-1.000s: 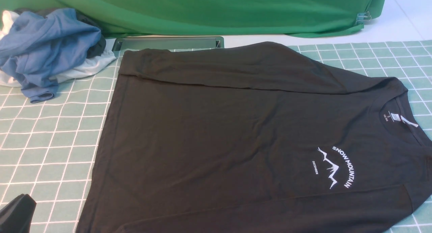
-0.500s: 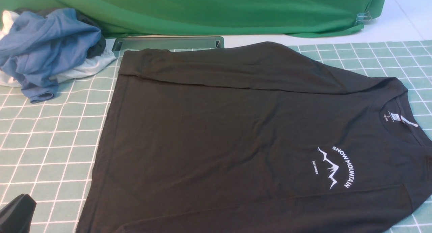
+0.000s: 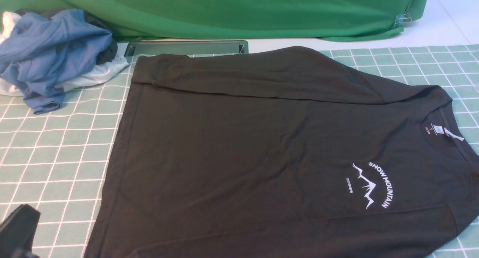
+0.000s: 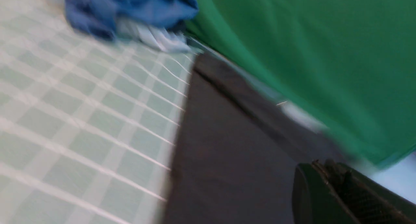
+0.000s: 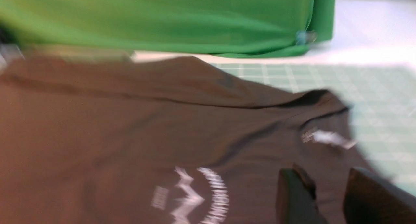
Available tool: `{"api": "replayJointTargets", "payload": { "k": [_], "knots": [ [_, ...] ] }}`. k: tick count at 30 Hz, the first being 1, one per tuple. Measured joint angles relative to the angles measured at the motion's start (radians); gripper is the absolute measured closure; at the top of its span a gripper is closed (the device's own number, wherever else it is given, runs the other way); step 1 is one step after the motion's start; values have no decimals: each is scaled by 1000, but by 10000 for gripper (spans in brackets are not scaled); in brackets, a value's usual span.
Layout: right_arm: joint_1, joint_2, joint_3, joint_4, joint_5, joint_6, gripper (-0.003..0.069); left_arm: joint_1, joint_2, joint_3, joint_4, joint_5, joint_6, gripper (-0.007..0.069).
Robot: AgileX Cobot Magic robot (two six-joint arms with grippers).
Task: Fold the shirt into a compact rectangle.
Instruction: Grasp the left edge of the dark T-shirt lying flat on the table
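Note:
The black shirt point(image 3: 262, 146) lies flat on the green grid mat point(image 3: 48, 157), collar and white neck label point(image 3: 445, 132) to the right, hem to the left. Its white "SNOW MOUNTAIN" print point(image 3: 370, 185) faces up, and one sleeve is folded across the far side. My left gripper point(image 3: 18, 228) shows at the near left corner, off the shirt; in the left wrist view it point(image 4: 320, 167) is shut and empty beside the shirt's hem edge point(image 4: 227, 146). My right gripper point(image 5: 328, 181) hovers part open in the air, short of the collar, with nothing between its fingers point(image 5: 294, 191).
A pile of blue and white garments point(image 3: 52, 56) sits at the far left of the mat. A green cloth backdrop point(image 3: 224, 11) hangs along the far edge, held by a clip point(image 3: 402, 18). A flat grey tray point(image 3: 187, 47) lies just beyond the shirt.
In the front view the left gripper has shifted slightly upward at the near left corner. The shirt has not moved.

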Motion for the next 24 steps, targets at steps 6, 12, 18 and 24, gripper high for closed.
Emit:
{"api": "replayJointTargets", "payload": {
  "k": [6, 12, 18, 24],
  "knots": [
    [0, 0, 0, 125, -2, 236, 410, 0, 0, 0, -423, -2, -230, 606],
    [0, 0, 0, 135, -47, 299, 410, 0, 0, 0, -417, -43, -241, 606],
    [0, 0, 0, 137, -121, 354, 410, 0, 0, 0, -360, -68, -241, 606],
    [8, 0, 0, 147, -228, 428, 473, 0, 0, 0, -402, -129, -321, 606]
  ]
}}
